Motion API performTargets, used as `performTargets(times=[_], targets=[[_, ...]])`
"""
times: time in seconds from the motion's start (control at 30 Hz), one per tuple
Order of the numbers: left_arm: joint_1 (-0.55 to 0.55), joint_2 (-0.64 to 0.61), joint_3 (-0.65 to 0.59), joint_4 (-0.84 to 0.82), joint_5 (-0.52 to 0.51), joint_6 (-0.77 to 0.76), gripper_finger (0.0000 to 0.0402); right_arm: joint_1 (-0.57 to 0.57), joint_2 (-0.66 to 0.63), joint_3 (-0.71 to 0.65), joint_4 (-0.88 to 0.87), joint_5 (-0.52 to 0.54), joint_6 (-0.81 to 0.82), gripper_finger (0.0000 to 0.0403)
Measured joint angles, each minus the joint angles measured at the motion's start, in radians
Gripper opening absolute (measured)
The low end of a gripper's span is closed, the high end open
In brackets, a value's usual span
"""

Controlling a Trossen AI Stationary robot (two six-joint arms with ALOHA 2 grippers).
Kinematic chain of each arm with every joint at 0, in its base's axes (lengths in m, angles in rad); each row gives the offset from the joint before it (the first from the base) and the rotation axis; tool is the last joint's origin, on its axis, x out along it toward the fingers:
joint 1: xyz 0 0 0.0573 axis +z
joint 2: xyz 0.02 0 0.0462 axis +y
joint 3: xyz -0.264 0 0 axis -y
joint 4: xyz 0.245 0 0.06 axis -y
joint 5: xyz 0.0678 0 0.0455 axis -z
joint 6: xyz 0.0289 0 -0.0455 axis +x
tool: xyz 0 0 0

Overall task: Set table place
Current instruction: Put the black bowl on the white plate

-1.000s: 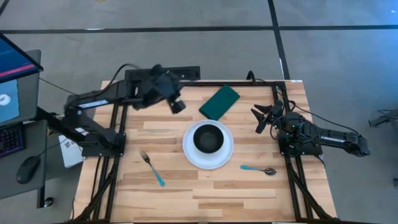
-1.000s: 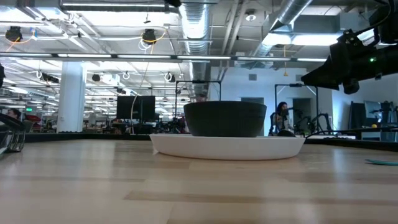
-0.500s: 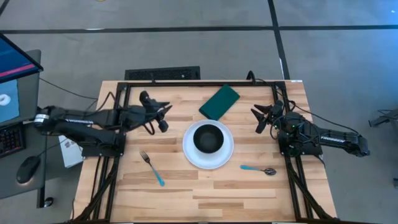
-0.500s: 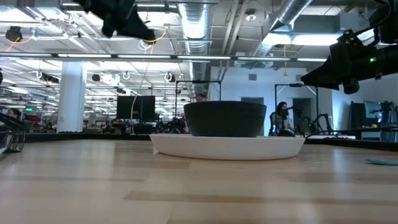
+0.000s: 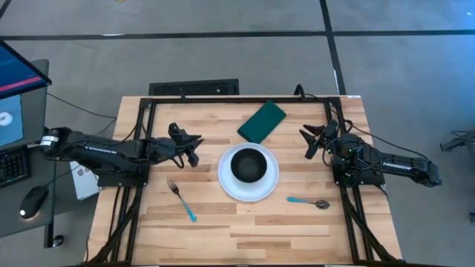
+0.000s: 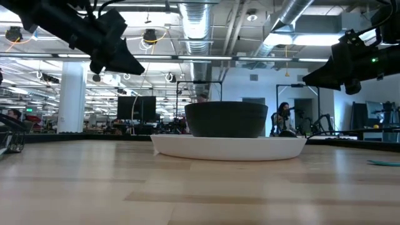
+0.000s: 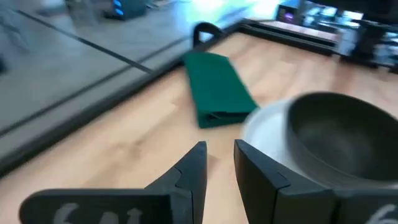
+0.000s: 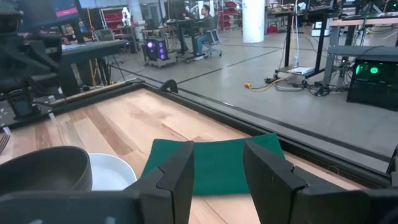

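Light-wood planks of the worktop [image 5: 245, 222] carry a half-made place setting: a dark bowl [image 5: 248, 165] sits in a white plate [image 5: 269, 185] at the middle, a fork [image 5: 180, 199] with a blue handle lies on one side, a spoon [image 5: 309, 202] with a blue handle on the other, and a folded green napkin [image 5: 261, 121] lies askew toward the far edge. The left gripper [image 5: 190, 146] hovers low, its fingers [image 7: 191, 172] a narrow gap apart and holding nothing; ahead of them lies the napkin, with the plate's rim just to one side of the tips. I judge the step in hand to be fetching the fork. To do it well, the fingers should spread wider, come down over the handle rather than the tines, and pinch it firmly so that the fork does not twist when lifted clear of the plate. The left arm is folded back, its elbow out behind its base. The right gripper [image 5: 315, 139] waits at the worktop's other side, fingers parted and empty, also pointed toward the napkin.
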Motion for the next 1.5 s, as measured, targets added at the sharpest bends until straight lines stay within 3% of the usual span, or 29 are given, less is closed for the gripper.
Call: performTargets(times=[0.33, 0.4, 0.6, 0.9, 1.0, 1.23, 1.5], targets=[[-0.068, 0.0, 0.0, -0.099, 0.107, 0.057, 0.0071, 0.0, 0.0, 0.0, 0.0, 0.001, -0.001, 0.0159], [-0.07, 0.0, 0.0, -0.138, 0.177, 0.041, 0.0071, 0.0, 0.0, 0.0, 0.0, 0.001, -0.001, 0.0159], [-0.071, 0.0, 0.0, -0.232, 0.43, -0.233, 0.0071, 0.0, 0.0, 0.0, 0.0, 0.001, -0.001, 0.0159], [-0.071, 0.001, 0.0, -0.256, 0.661, -0.26, 0.0071, 0.0, 0.0, 0.0, 0.0, 0.002, -0.001, 0.0159], [-0.071, 0.001, 0.0, -0.256, 0.674, -0.274, 0.0071, 0.0, 0.0, 0.0, 0.0, 0.002, -0.001, 0.0159], [-0.027, 0.001, 0.0, -0.348, 0.65, -0.603, 0.0071, 0.0, 0.0, 0.0, 0.0, 0.002, 0.0, 0.0159], [0.066, 0.001, 0.0, -0.57, 0.661, -0.645, 0.0048, 0.0, 0.0, 0.0, 0.0, 0.002, 0.024, 0.0159]])
